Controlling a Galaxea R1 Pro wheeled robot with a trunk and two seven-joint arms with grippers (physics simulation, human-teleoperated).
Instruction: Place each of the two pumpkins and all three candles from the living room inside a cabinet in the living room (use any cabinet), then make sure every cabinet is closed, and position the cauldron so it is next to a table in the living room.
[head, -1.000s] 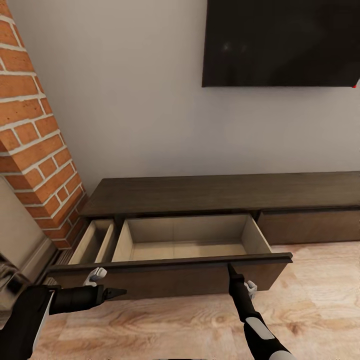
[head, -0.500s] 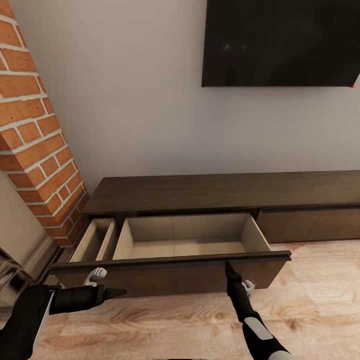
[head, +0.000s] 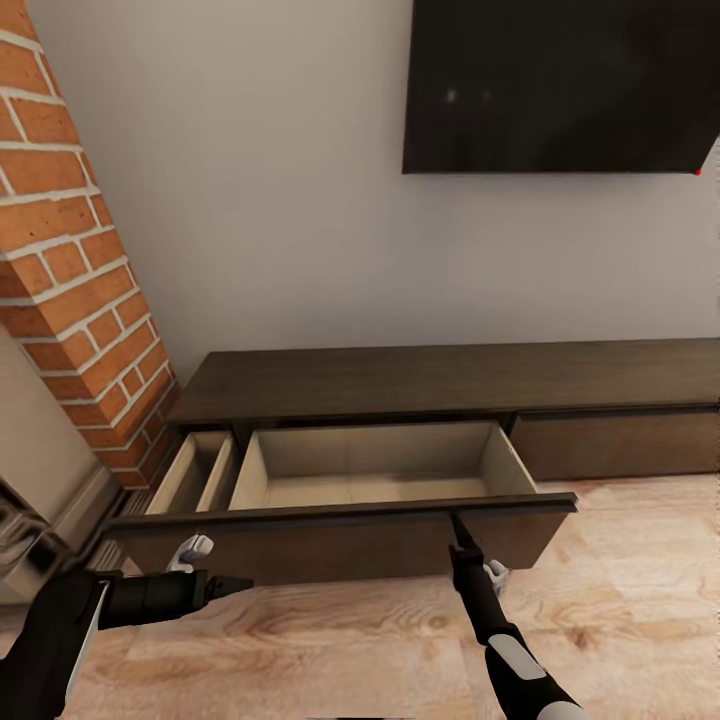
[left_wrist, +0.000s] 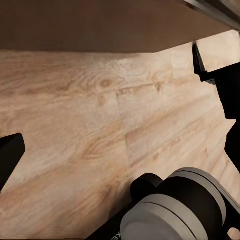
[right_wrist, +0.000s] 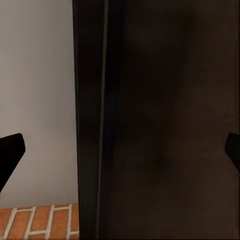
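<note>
Where the pale wood-plank floor (head: 620, 600) fills the foreground, the left gripper (head: 235, 584) hovers at seven o'clock, fingers spread wide open. At five o'clock the right gripper (head: 458, 530) touches the top edge of the pulled-out drawer front (head: 340, 540); its wrist view shows the fingertips (right_wrist: 10, 152) spread wide. Beyond, the cabinet (head: 440, 380) lies long and dark, its beige drawer bare. A brick column (head: 70, 280) rises at ten o'clock, a television (head: 560, 85) at one.
</note>
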